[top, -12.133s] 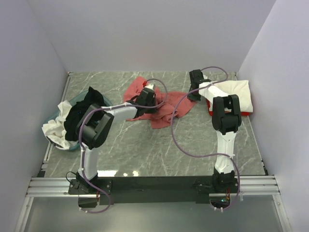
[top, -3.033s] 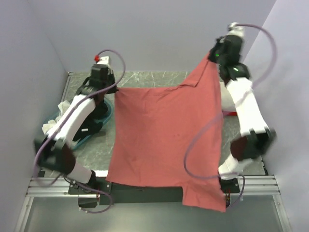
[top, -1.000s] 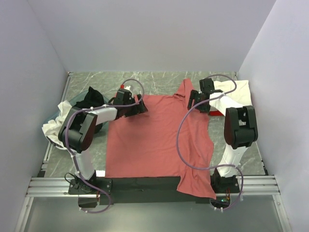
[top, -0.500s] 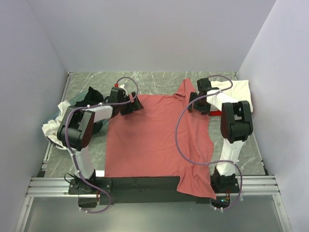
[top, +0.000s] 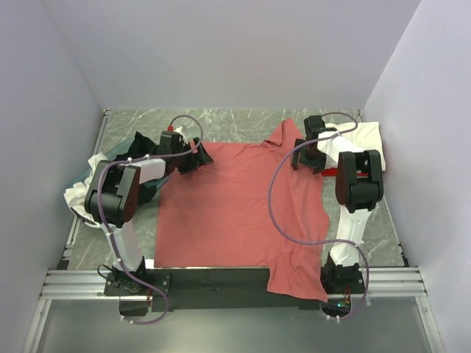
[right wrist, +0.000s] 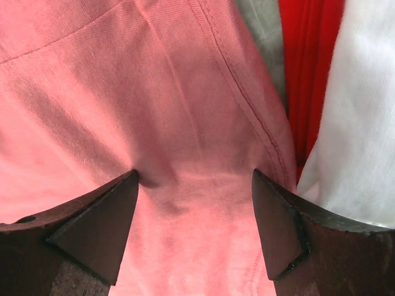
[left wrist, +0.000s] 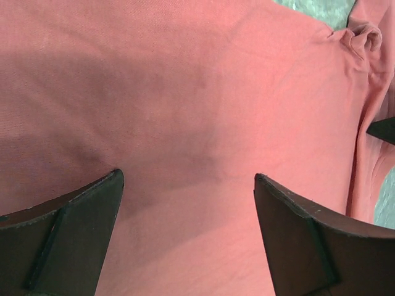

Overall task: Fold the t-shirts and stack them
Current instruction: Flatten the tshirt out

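A large salmon-pink t-shirt (top: 243,206) lies spread flat on the marble table, a sleeve hanging over the near edge. My left gripper (top: 200,156) stands open over its far left corner, fingers wide apart just above the cloth (left wrist: 203,92) with nothing between them. Open as well, my right gripper (top: 300,156) hovers over the far right shoulder beside the collar (left wrist: 364,40), its fingers apart over the pink fabric (right wrist: 123,92). A folded white t-shirt (top: 364,140) rests on a red one (right wrist: 308,74) at the right.
A teal basin (top: 110,158) at the left holds a black t-shirt (top: 140,143) and a white one (top: 81,195) spilling over its rim. Walls close in the table on three sides. The arms' purple cables loop above the pink shirt.
My left gripper has slid left to the shirt's far left corner. The right gripper shifted slightly toward the near edge. The shirt's left side lies a little further left.
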### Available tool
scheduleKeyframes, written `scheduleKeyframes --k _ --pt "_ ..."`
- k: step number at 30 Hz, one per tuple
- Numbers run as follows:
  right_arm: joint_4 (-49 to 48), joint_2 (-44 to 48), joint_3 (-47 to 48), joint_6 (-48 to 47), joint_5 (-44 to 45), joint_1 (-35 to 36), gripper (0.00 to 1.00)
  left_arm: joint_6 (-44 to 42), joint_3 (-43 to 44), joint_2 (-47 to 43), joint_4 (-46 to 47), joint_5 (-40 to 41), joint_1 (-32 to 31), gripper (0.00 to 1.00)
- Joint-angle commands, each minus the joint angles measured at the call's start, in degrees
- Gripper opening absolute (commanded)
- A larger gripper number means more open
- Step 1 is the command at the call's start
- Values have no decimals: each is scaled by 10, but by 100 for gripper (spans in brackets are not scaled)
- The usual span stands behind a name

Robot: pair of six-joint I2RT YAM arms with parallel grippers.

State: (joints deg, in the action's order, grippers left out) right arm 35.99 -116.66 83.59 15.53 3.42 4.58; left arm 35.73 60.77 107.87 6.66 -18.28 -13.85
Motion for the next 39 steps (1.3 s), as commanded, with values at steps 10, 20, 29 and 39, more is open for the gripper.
scheduleKeyframes --k 10,20,29,39 --pt "68 -33 96 -2 7 9 80 -22 25 29 -2 -20 51 93" --pt "127 -110 208 -9 -2 27 80 -34 47 44 -21 -33 78 93" --pt "160 -153 272 -19 -2 30 80 -40 67 63 -30 -40 98 93" --pt "217 -222 385 -34 -14 29 72 -36 104 81 -41 -55 113 93"
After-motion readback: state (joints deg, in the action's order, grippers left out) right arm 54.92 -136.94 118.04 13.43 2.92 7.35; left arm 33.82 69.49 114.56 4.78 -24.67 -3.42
